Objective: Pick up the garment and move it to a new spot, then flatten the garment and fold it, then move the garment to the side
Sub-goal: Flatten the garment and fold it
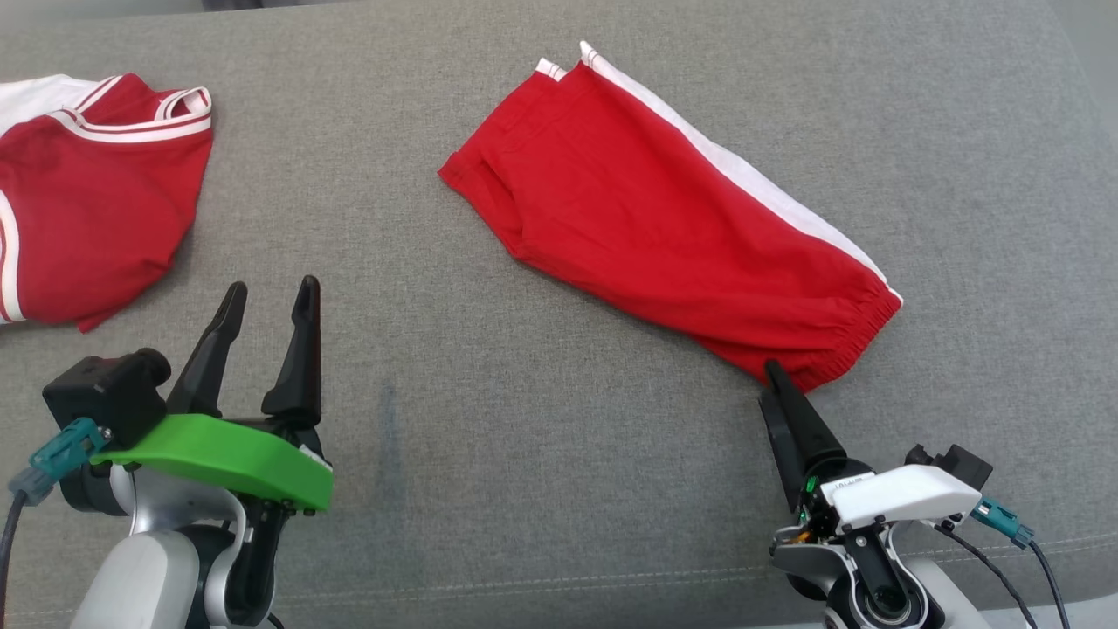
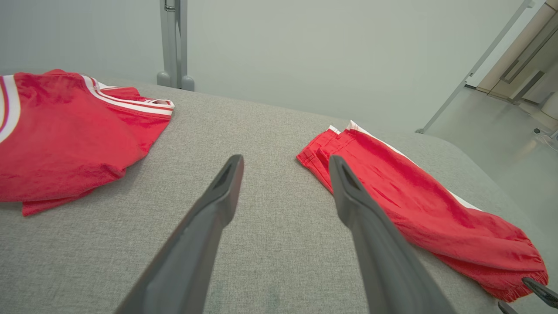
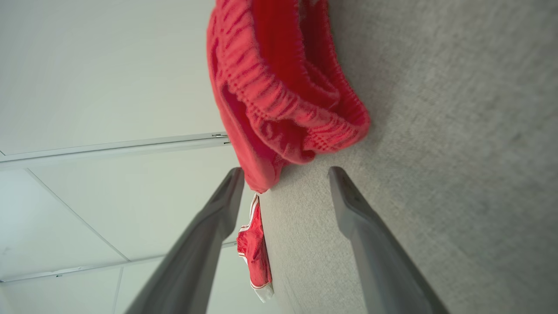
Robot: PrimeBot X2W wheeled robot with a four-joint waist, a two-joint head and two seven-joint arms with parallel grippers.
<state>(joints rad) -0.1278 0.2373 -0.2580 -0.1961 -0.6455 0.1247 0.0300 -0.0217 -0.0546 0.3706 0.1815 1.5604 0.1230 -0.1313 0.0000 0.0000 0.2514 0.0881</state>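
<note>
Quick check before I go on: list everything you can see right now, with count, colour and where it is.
shorts: one, red with a white side stripe, lying flat and slanted on the cushion, centre to right
shirt: one, red with white trim, at the cushion's left edge, partly cut off in the head view
cushion: one, grey fabric, under both garments
post: one, grey metal, upright behind the cushion's far edge
left gripper: one, dark fingers on a green mount, open, over bare cushion at lower left, holding nothing
right gripper: one, dark fingers on a white mount, open, fingertips at the shorts' elastic waistband
</note>
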